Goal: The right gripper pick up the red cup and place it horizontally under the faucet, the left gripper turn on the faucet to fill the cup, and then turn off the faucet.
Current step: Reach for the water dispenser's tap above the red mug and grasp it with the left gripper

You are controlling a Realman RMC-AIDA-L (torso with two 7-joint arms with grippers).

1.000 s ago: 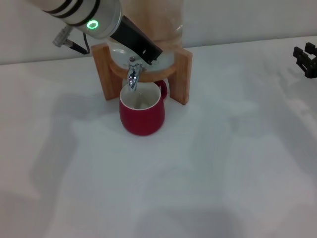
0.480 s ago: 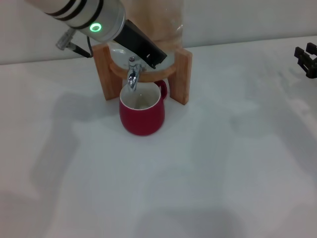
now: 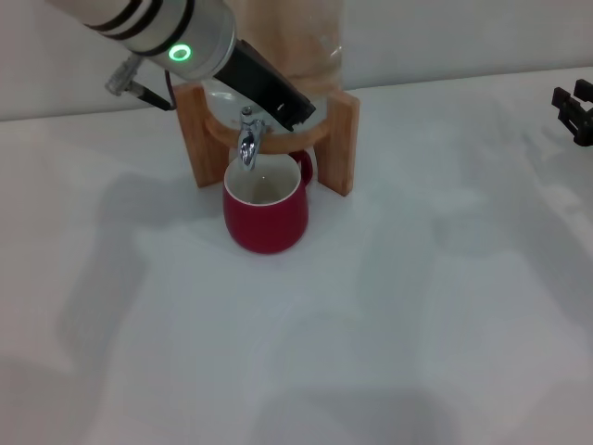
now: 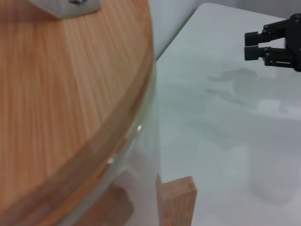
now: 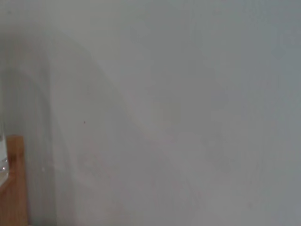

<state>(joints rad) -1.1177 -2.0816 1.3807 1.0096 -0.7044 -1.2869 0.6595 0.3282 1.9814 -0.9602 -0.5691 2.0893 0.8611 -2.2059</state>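
Observation:
The red cup (image 3: 267,215) stands upright on the white table, cream inside showing, directly below the chrome faucet (image 3: 247,142). The faucet sits on the clear glass dispenser (image 3: 310,56) in its wooden stand (image 3: 341,139). My left gripper (image 3: 283,97), on the arm with the green ring, lies with its black tip just behind and right of the faucet's top lever. My right gripper (image 3: 574,109) is empty and open at the far right table edge, well away from the cup; it also shows in the left wrist view (image 4: 251,43).
The left wrist view is filled by the dispenser's round wooden lid (image 4: 70,94), the glass wall (image 4: 141,155) and one stand leg (image 4: 176,202). The right wrist view shows the pale wall and a stand edge (image 5: 11,183).
My left arm has shifted slightly right and down along the dispenser, its black tip sliding a little past the faucet's top. The cup and right gripper have not moved.

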